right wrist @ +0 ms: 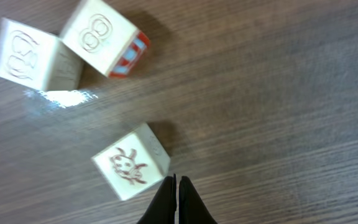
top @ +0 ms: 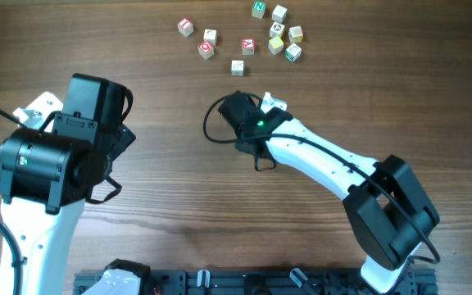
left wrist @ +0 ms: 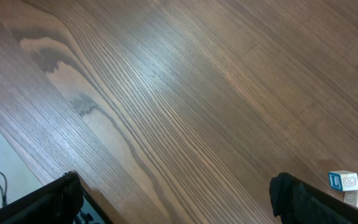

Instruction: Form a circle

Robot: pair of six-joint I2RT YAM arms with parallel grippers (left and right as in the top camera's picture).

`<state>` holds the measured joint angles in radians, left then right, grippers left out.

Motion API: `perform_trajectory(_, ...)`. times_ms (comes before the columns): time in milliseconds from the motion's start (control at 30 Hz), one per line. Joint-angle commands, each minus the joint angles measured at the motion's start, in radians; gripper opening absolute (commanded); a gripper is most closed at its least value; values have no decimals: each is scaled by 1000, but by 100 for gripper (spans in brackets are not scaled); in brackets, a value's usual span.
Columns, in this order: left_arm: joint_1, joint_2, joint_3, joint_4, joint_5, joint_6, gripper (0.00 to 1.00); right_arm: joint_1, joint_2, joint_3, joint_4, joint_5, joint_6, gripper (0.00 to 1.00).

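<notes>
The circle (right wrist: 101, 34) is no true ring, just a clump of three pale wooden cubes in the right wrist view. Two cubes marked with an 8 touch at the upper left, one (right wrist: 33, 56) plain-sided and one with a red and blue side. A third cube (right wrist: 131, 165), bearing a brown goat drawing, lies apart below them. My right gripper (right wrist: 176, 182) is shut and empty, its tips just right of the goat cube's near corner. From overhead the clump (top: 274, 103) is hidden under the right gripper. My left gripper (left wrist: 176, 199) stands wide open over bare wood.
Several more letter cubes lie scattered at the table's far edge, from a red-marked one (top: 185, 26) to a green-marked one (top: 292, 52). One cube (top: 238, 67) lies nearest the right arm. Cubes (left wrist: 344, 180) show at the left wrist view's right edge.
</notes>
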<state>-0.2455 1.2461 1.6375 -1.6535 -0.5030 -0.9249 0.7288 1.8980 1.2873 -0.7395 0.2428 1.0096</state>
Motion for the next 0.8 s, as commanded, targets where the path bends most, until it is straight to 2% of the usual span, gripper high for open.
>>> perform_trajectory(0, 8, -6, 3, 0, -3, 2, 100, -3, -20, -24, 22, -5, 16, 4)
perform_trajectory(367, 8, -6, 3, 0, -3, 2, 100, -26, 51, -27, 84, 26, 37, 5)
perform_trajectory(767, 8, -6, 3, -1, -3, 2, 100, -28, 53, -27, 133, -35, -18, 4)
